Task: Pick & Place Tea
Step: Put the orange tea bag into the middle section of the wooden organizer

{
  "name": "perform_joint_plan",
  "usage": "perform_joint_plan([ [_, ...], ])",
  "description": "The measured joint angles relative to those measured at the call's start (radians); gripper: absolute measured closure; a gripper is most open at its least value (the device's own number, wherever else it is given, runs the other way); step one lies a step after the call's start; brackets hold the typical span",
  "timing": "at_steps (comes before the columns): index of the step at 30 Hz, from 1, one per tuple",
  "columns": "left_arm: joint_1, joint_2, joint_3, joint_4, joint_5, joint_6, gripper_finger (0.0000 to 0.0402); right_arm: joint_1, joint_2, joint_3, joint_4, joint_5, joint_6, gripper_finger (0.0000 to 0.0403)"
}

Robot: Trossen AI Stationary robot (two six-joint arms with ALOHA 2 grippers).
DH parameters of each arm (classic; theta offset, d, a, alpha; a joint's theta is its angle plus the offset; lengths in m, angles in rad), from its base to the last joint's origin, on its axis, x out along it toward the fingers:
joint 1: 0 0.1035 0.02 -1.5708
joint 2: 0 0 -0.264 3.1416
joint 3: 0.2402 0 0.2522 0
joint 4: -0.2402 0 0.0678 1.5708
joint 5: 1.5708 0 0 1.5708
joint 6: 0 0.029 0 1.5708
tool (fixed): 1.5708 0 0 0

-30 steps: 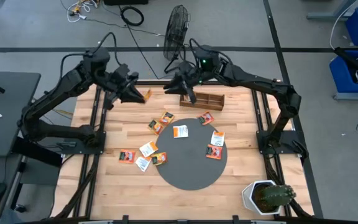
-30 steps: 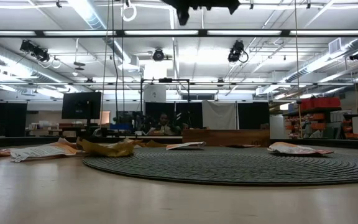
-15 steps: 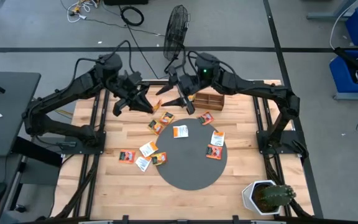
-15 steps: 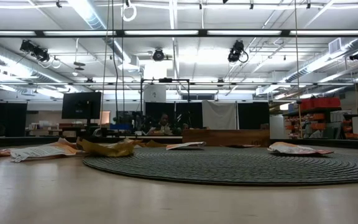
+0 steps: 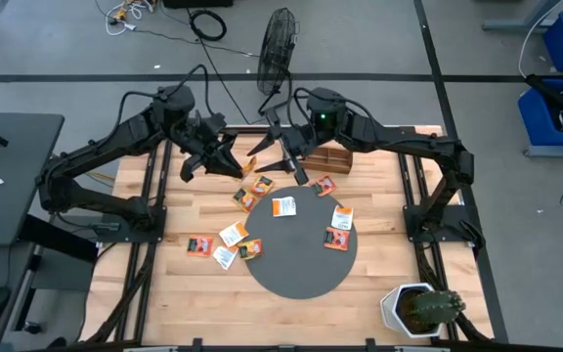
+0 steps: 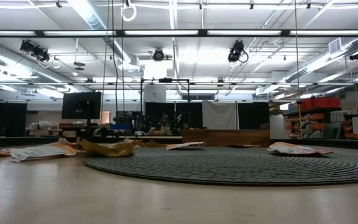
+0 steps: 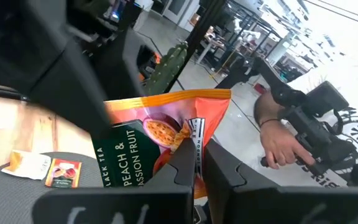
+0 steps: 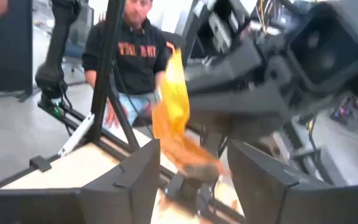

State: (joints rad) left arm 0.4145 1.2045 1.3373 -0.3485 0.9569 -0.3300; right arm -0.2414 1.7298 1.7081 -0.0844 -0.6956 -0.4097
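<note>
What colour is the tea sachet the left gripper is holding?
Orange, with a dark green panel bearing white print and a fruit picture; the tea sachet in the left gripper shows best in the left wrist view.

I see a grey floor around the wooden worktop, with a standing fan and loose cables beyond its far edge. Long ceiling lights shine over the big workshop behind.

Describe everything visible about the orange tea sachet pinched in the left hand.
The flat orange foil-like tea sachet has a dark green panel printed with white "PEACH & PASSION FRUIT" lettering and a fruit picture. The left hand is shut on it, its dark fingers clamping one edge, so it stands tilted in the air above the far side of the wooden table. The open right hand faces it closely without touching.
</note>
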Motion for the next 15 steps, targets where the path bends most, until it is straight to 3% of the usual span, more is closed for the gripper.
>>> perform_joint_plan([
  [10, 0.0, 0.0, 0.0, -0.001, -0.003, 0.0, 0.0387, 0.004, 0.001, 0.0, -0.017, 0.036, -0.019, 0.0276],
  [15, 0.0, 0.0, 0.0, -0.006, -0.003, 0.0, 0.0389, 0.004, -0.012, 0.0, -0.019, 0.06, -0.069, 0.0284],
])
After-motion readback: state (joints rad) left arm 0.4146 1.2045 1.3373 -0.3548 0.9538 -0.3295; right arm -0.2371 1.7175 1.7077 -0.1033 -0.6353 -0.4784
